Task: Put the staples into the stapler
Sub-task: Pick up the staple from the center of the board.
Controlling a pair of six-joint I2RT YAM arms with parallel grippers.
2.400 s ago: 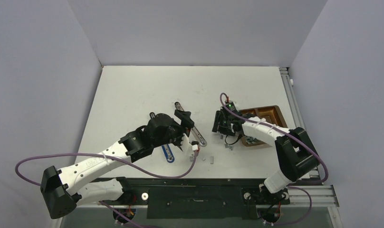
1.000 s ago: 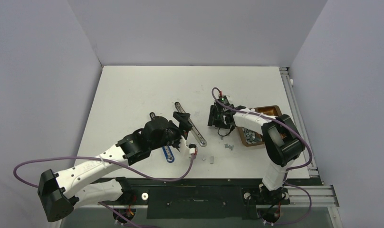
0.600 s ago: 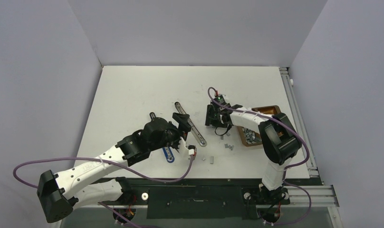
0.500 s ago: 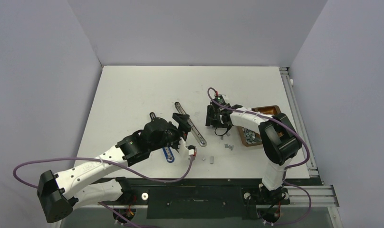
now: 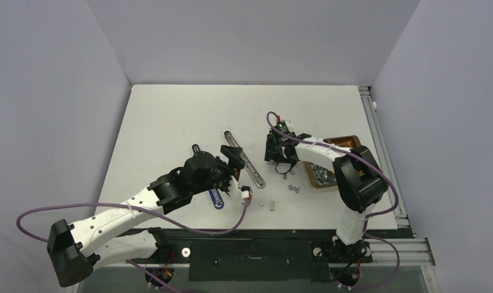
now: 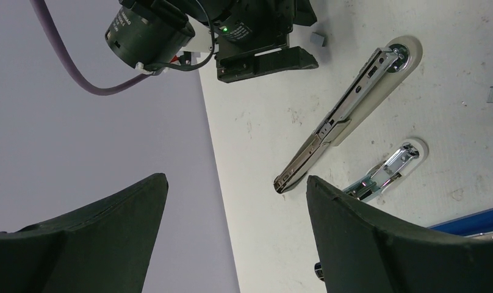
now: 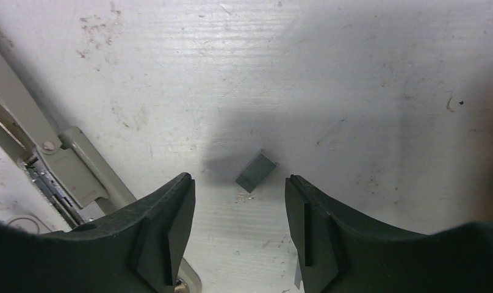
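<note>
The stapler (image 5: 244,160) lies opened flat at mid-table, long and metal, with a small chrome stapler and a blue one beside it. My left gripper (image 5: 233,156) hovers over the stapler, jaws wide open (image 6: 237,180) and empty. My right gripper (image 5: 280,163) stands just right of the stapler, pointing down at the table. It is open (image 7: 238,180). One small grey block of staples (image 7: 256,171) lies on the table just beyond its fingertips, untouched. More staples (image 5: 293,188) lie loose nearby.
A brown wooden tray (image 5: 352,144) holding more staples sits to the right, under the right forearm. Single strips (image 5: 273,205) rest near the table's front edge. The stapler's hinge end (image 7: 55,162) is close to the right gripper's left finger.
The right gripper came from the tray side leftward toward the stapler and has nearly settled over the staple block. The left arm has barely shifted; both stayed open.
</note>
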